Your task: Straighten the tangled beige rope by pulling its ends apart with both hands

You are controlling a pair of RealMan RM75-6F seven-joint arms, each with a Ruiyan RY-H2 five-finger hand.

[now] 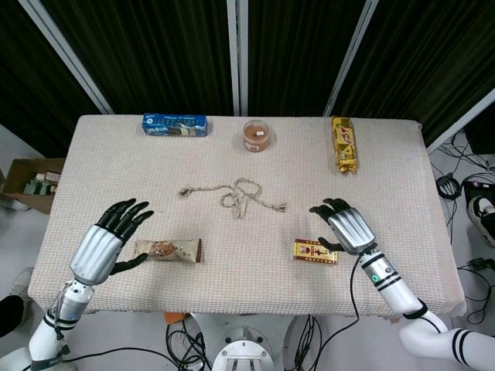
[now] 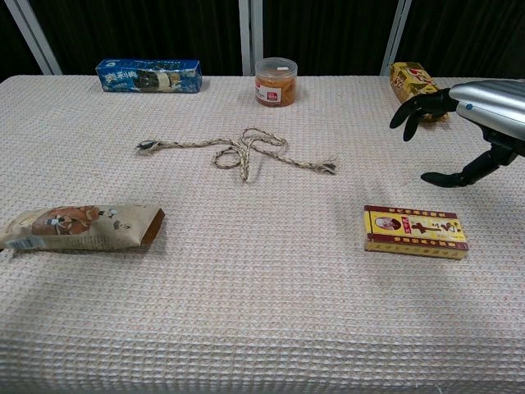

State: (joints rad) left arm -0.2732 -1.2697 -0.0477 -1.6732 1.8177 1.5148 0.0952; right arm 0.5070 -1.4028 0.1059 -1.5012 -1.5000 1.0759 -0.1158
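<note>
The beige rope (image 1: 235, 194) (image 2: 243, 152) lies tangled in loops at the middle of the table, one end pointing left, the other right. My left hand (image 1: 108, 239) hovers at the front left, fingers spread and empty, well away from the rope's left end. It is out of the chest view. At the front right my right hand (image 1: 345, 225) (image 2: 472, 115) is open too, holding nothing, to the right of the rope's right end and apart from it.
A brown snack bar (image 1: 169, 250) (image 2: 78, 227) lies by the left hand. A red and yellow box (image 1: 315, 252) (image 2: 415, 231) lies under the right hand. Along the far edge stand a blue biscuit pack (image 1: 175, 124), a round tub (image 1: 256, 135) and a yellow pack (image 1: 345, 144).
</note>
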